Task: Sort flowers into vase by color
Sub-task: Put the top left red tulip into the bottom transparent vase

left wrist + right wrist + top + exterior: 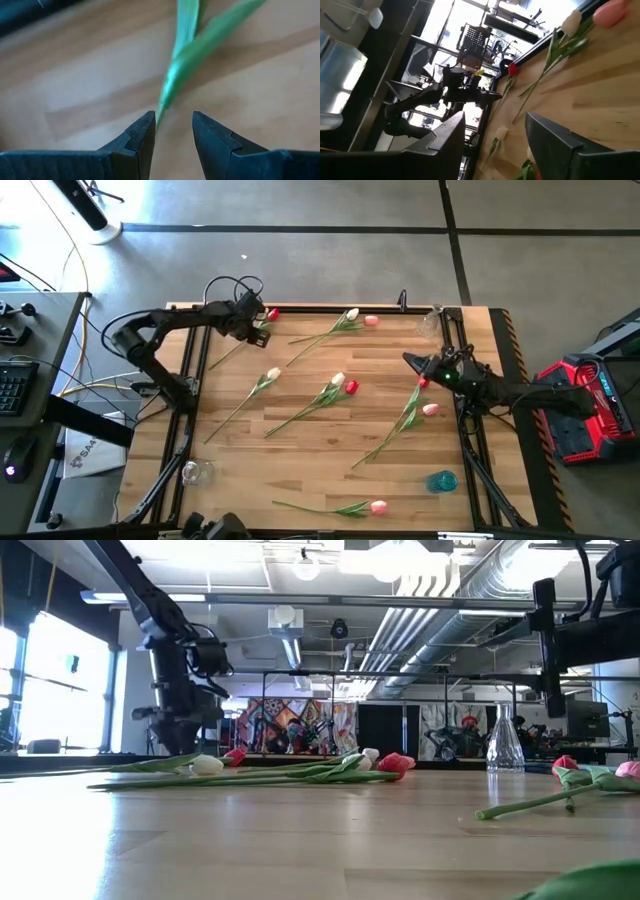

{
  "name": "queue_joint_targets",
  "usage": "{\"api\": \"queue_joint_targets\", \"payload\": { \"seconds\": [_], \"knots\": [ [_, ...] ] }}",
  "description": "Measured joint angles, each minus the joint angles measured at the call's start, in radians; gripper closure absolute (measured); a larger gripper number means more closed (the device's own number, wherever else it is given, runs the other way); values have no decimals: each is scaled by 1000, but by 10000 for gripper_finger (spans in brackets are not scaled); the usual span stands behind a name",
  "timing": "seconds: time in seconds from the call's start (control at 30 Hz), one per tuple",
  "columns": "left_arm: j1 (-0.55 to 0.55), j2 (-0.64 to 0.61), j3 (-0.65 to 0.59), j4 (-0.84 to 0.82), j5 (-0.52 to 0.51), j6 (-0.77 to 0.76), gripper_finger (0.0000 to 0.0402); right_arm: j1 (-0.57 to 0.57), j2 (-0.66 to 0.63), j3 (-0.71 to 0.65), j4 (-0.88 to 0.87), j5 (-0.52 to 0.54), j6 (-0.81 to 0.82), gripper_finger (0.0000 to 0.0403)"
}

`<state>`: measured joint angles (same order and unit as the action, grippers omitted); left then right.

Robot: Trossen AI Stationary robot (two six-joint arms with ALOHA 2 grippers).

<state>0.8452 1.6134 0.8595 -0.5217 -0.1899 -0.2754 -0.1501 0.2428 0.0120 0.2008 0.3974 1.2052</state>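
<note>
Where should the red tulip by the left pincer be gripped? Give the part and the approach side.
Take the red tulip by its thin stem, below the bud. It lies flat on the table, so come straight down, fingers straddling it. The open left pincer hangs over it.

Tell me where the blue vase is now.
In the high view, the blue vase sits near the table's front right corner, beside the right rail, with a pink tulip nearby.

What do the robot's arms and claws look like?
Both arms are dark, almost black, thin and jointed. The left arm has black cables looping above its wrist. The right arm shows small green lights near the right gripper. The left gripper has two flat, dark teal fingers with stepped, notched tips.
</note>
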Motion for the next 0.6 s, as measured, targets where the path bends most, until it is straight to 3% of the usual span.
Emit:
{"api": "queue_joint_targets", "payload": {
  "seconds": [0.23,0.4,0.6],
  "knots": [
    [12,96,81,22,25,166,284,0,46,0,55,-1,-9,209],
    [40,202,146,-38,86,180,294,0,54,0,65,-1,-2,209],
    [45,237,184,-94,75,196,328,0,54,0,112,-7,3,211]
  ]
}}
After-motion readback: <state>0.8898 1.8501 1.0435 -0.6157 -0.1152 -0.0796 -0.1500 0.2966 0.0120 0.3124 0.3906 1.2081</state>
